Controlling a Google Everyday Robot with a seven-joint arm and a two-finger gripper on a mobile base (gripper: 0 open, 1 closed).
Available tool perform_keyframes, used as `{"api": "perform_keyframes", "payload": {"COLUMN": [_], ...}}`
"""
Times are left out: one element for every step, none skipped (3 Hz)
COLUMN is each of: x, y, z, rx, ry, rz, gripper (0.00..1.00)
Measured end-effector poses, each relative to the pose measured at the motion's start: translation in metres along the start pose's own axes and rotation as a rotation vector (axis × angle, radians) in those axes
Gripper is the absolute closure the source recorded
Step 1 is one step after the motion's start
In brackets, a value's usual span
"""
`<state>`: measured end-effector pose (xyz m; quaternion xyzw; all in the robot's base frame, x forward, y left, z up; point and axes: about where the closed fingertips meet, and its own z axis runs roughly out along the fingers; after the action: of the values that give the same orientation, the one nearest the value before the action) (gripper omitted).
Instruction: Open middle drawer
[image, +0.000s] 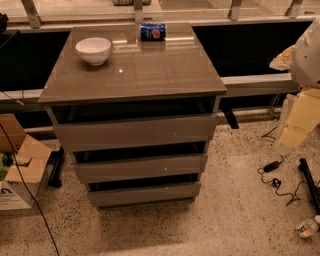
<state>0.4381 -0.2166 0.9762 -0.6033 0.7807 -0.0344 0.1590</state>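
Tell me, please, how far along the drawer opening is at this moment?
Done: nothing visible. The middle drawer sits in step with the top front and the lowest front, apparently not pulled out. In hand: the claw hangs at the right edge of the view, apart from the cabinet. Left: reach the middle front, probably catch its top edge, and pull it out.

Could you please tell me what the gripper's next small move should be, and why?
Probably bring the gripper across to the top lip of the middle drawer: it hangs at the view's right edge, apart from the cabinet, and the handleless front is untouched.
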Motion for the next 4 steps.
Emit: {"api": "perform_keyframes", "payload": {"x": [0.0,-0.003,-0.005,-0.004], "y": [0.0,0.002,0.002,-0.001], "z": [0.0,0.017,0.049,0.096], "rx": [0.0,0.0,-0.001,-0.031], "ry": [0.0,-0.024,-0.057,-0.101], "rz": [0.0,-0.009,-0.02,-0.022], "gripper": [0.0,0.0,0.0,0.0]}}
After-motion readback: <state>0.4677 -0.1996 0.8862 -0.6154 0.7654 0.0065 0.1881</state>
